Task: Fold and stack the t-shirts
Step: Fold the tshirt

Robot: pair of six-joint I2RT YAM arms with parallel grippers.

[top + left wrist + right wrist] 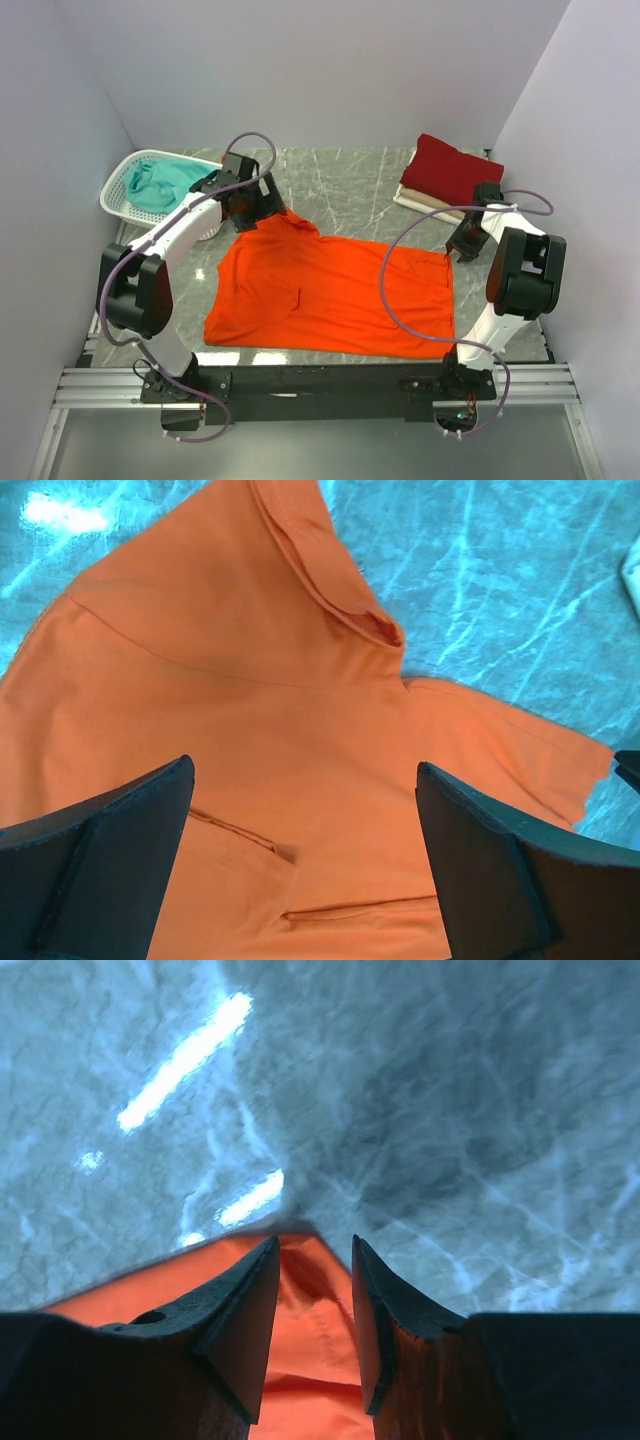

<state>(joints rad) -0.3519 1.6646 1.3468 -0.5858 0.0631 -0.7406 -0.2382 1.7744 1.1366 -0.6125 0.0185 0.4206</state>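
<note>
My left claw is spread wide and holds nothing. Directly beneath it, filling the space between its two fingers, lies the orange t-shirt, laid out on the marble table. Ahead of this claw one of the shirt's sleeves is folded into a raised ridge. Ahead and to the right, the shirt's body runs out to a corner of its bottom hem. (Whether these fingertips touch the cloth, I cannot tell from the wrist view.)

My right claw sits at the far side of the same shirt, low over one of its corners. Its fingers stand only partly apart, with a narrow gap between them. The orange corner lies in that gap, its tip reaching just past the fingertips. There is cloth between the jaws, but they are not pressed onto it, so I call this claw open rather than pinching. Beyond the tip is only marble.

Seen from above, the dark red t-shirt lies just beyond my right claw, folded on top of the cream-white t-shirt. To the left of my left claw stands the white basket (lattice sides), with the teal t-shirt bundled inside it.
</note>
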